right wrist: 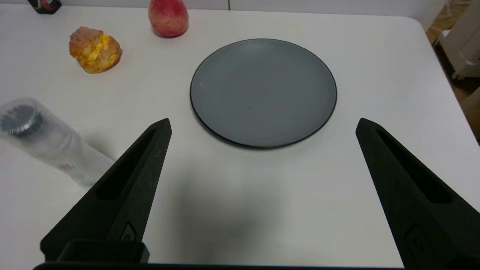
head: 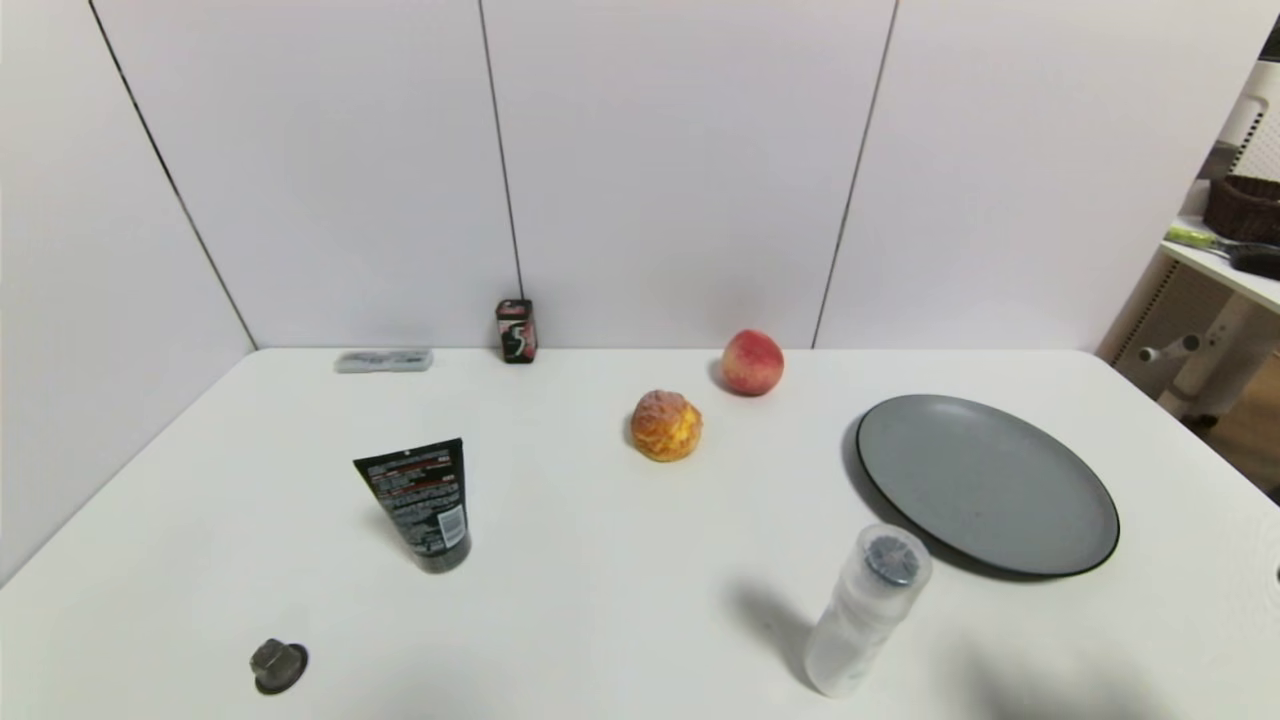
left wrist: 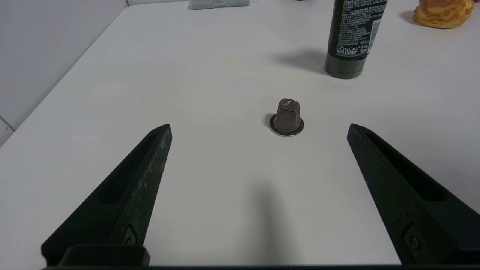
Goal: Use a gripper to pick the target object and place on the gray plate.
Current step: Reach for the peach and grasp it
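Note:
The red-pink peach (head: 752,363) sits near the back wall, just behind the golden cream puff bun (head: 666,426); it also shows in the right wrist view (right wrist: 168,17). The gray plate (head: 987,484) lies empty at the right, also in the right wrist view (right wrist: 263,92). Neither gripper shows in the head view. My right gripper (right wrist: 263,125) is open and empty above the table, short of the plate's near rim. My left gripper (left wrist: 258,129) is open and empty near the front left, before a small coffee capsule (left wrist: 287,117).
A clear plastic bottle (head: 865,610) stands at the front, left of the plate. A black tube (head: 420,505) stands cap down at the left. A small dark box (head: 516,331) and a flat clear pack (head: 384,361) lie by the wall. The capsule (head: 277,665) is front left.

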